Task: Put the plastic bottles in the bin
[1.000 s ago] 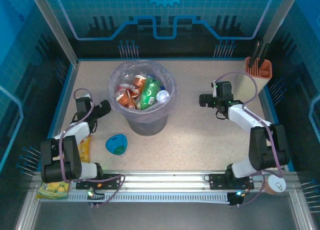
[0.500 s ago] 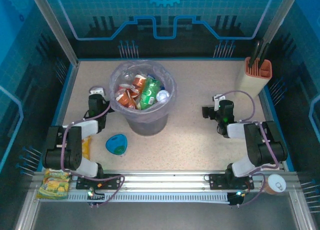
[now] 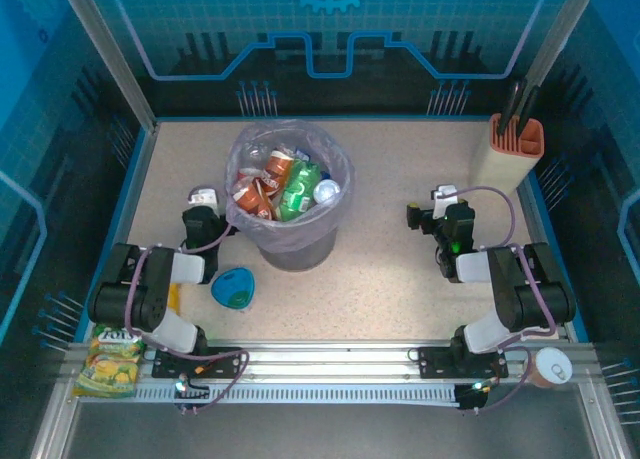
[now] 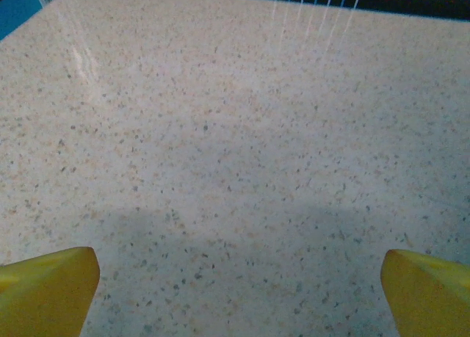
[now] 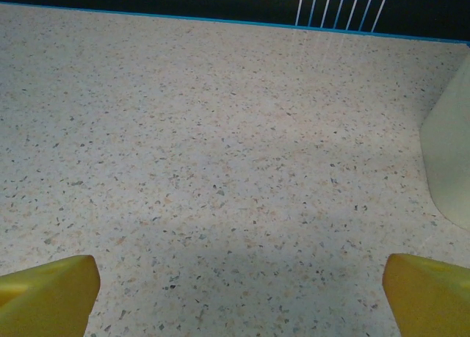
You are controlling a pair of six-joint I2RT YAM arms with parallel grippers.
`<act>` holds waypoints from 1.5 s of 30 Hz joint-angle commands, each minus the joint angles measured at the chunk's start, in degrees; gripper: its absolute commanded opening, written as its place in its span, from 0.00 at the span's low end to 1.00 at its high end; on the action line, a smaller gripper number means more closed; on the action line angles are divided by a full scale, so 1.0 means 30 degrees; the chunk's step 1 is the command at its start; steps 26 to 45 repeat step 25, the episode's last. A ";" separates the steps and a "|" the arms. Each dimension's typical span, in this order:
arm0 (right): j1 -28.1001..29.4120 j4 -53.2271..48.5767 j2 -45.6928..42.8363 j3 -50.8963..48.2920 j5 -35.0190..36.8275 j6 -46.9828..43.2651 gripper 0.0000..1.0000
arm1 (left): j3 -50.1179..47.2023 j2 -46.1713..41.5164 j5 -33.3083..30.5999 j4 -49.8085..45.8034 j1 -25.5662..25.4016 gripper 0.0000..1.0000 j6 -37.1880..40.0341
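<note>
- A yellow snack packet [image 3: 108,361] lies at the near edge, at 7 o'clock from the left arm [image 3: 140,294].
- The left fingers [image 4: 45,287] are yellow and spread wide. They hold nothing, and bare speckled tabletop [image 4: 235,131] shows between them. They sit at 9 o'clock from the bin, just beside it.
- A small blue bowl [image 3: 233,287] rests on the tabletop at 7 o'clock from the bin, near it.
- The grey bin [image 3: 290,249] stands upright with a thin see-through bag in it. The plastic bottles [image 3: 298,187] lie piled inside: red, green and clear ones.
- The right fingers [image 5: 48,289] are wide too and hold nothing. They sit at 3 o'clock from the bin, well apart from it.
- A knife block [image 3: 512,149] stands at 1 o'clock from the right fingers.
</note>
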 commanded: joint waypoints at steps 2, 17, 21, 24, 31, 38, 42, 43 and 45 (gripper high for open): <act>-0.0253 0.1118 0.0026 -0.0002 -0.0144 0.0017 1.00 | -0.0044 0.0089 -0.0004 0.1681 0.0046 0.99 0.0268; -0.0069 0.0553 0.0063 0.0322 -0.0258 -0.0282 1.00 | -0.0082 0.0184 -0.0057 0.1879 0.0016 0.99 0.0354; -0.0070 0.0535 0.0065 0.0320 -0.0272 -0.0253 1.00 | -0.0058 0.0167 -0.0051 0.1872 0.0019 0.99 0.0358; -0.0085 0.0568 0.0064 0.0320 -0.0350 -0.0243 1.00 | -0.0084 0.0160 -0.0064 0.1888 0.0016 0.99 0.0349; -0.0119 0.0604 0.0064 0.0293 -0.0395 -0.0240 1.00 | -0.0084 0.0165 -0.0063 0.1879 0.0016 0.99 0.0362; -0.0119 0.0604 0.0064 0.0293 -0.0395 -0.0240 1.00 | -0.0084 0.0165 -0.0063 0.1879 0.0016 0.99 0.0362; -0.0119 0.0604 0.0064 0.0293 -0.0395 -0.0240 1.00 | -0.0084 0.0165 -0.0063 0.1879 0.0016 0.99 0.0362; -0.0119 0.0604 0.0064 0.0293 -0.0395 -0.0240 1.00 | -0.0084 0.0165 -0.0063 0.1879 0.0016 0.99 0.0362; -0.0119 0.0604 0.0064 0.0293 -0.0395 -0.0240 1.00 | -0.0084 0.0165 -0.0063 0.1879 0.0016 0.99 0.0362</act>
